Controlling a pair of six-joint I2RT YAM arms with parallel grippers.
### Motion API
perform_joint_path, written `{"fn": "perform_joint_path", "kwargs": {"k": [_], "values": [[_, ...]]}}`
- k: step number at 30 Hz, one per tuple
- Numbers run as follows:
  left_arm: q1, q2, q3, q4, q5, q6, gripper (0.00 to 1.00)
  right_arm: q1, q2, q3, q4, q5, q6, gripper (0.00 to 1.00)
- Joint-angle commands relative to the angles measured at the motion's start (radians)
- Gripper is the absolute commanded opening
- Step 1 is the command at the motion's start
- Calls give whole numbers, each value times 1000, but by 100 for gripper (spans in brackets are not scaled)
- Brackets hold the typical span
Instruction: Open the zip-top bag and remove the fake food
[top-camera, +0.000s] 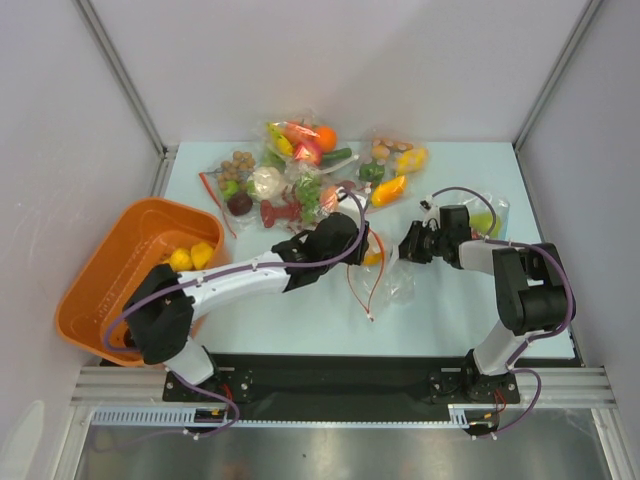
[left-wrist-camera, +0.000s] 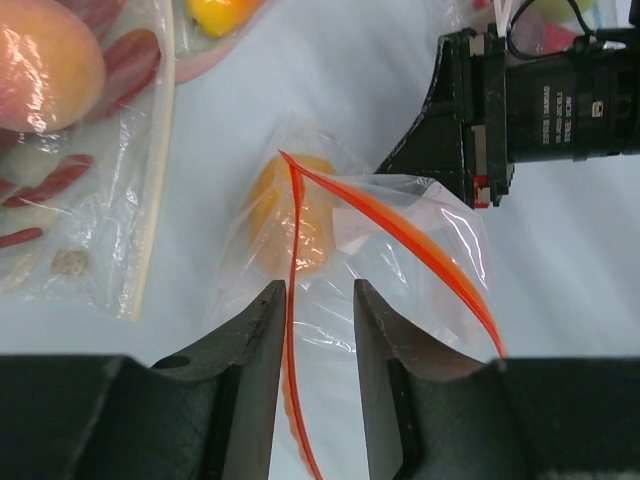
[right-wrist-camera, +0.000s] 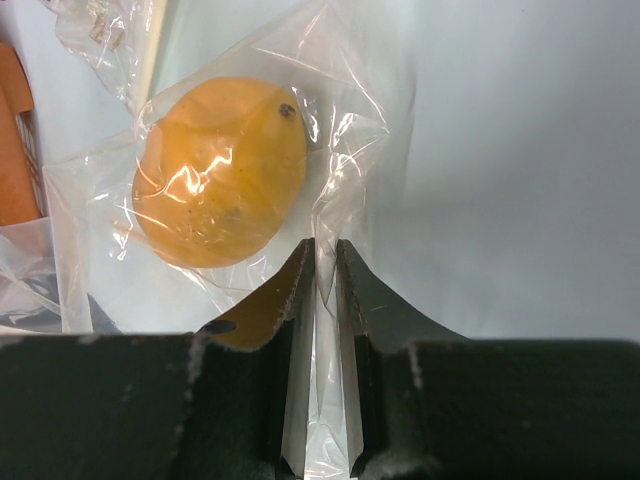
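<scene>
While grey walls (top-camera: 330, 60) box in the pale-blue table (top-camera: 300, 320), right gripper (right-wrist-camera: 325, 250) pinches the bag (right-wrist-camera: 350, 130) mid-table; left gripper (left-wrist-camera: 320, 295) sits spread astride its zip strip (left-wrist-camera: 400, 233), orange fruit (right-wrist-camera: 220, 170) inside.

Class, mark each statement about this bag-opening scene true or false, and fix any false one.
1. The right claw pinches the clear plastic of the bag. True.
2. The orange fruit lies loose outside the bag. False: it sits inside the bag.
3. The left claw is shut tight. False: its fingers stand apart, with the red zip strip running between them.
4. The orange basket holds yellow pieces. True.
</scene>
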Motion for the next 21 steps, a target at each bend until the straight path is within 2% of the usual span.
{"fn": "perform_joint_path", "kwargs": {"k": [1, 10, 21], "values": [[-37, 26, 64, -1, 3, -18, 38, -6, -24, -6, 22, -8, -18, 19], [-83, 90, 82, 1, 20, -40, 36, -9, -21, -6, 22, -12, -16, 19], [-156, 4, 67, -39, -179, -14, 38, -15, -19, -9, 27, -15, -18, 19]]}}
